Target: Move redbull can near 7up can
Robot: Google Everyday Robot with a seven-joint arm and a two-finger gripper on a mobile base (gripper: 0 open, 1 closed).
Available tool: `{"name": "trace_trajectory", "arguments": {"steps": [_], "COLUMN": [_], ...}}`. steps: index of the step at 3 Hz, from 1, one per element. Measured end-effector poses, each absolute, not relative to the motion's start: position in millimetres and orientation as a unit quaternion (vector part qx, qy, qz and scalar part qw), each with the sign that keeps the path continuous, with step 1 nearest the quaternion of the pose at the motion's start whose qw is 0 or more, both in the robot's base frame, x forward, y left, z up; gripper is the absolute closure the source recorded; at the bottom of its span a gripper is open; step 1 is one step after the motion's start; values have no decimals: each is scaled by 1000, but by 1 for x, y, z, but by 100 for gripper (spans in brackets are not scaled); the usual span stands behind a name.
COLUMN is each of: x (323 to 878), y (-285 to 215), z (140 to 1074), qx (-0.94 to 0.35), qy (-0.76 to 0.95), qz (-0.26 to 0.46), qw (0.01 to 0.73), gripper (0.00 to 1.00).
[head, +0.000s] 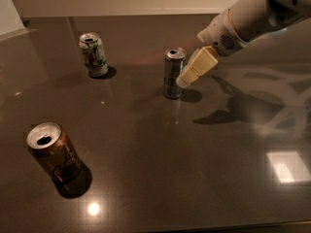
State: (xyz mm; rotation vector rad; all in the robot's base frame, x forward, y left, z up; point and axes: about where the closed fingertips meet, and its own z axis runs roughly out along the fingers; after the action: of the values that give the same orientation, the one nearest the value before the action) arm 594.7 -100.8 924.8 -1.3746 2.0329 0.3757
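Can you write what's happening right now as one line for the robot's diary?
hand: right beside slim can, contact unclear | slim can: upright, middle | green-and-white can: upright, back left | brown can: front left

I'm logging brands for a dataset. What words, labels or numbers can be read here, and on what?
Nothing reads clearly enough to quote.
Slim silver-grey can with dark bands: markings too blurred.
White can with green markings: print too blurred.
Wide brown can: dark script, unreadable.
Cream gripper, just right of the slim can's upper part: no lettering visible.
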Motion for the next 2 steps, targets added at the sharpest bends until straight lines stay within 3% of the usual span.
{"name": "trace_trajectory", "arguments": {"steps": [1,2], "x": [601,604], "y": [-88,-79], "z": [920,915], "qx": [-527,-530], "qy": [771,770], "qz": [155,162], "qw": [323,317], "gripper": [0,13]}}
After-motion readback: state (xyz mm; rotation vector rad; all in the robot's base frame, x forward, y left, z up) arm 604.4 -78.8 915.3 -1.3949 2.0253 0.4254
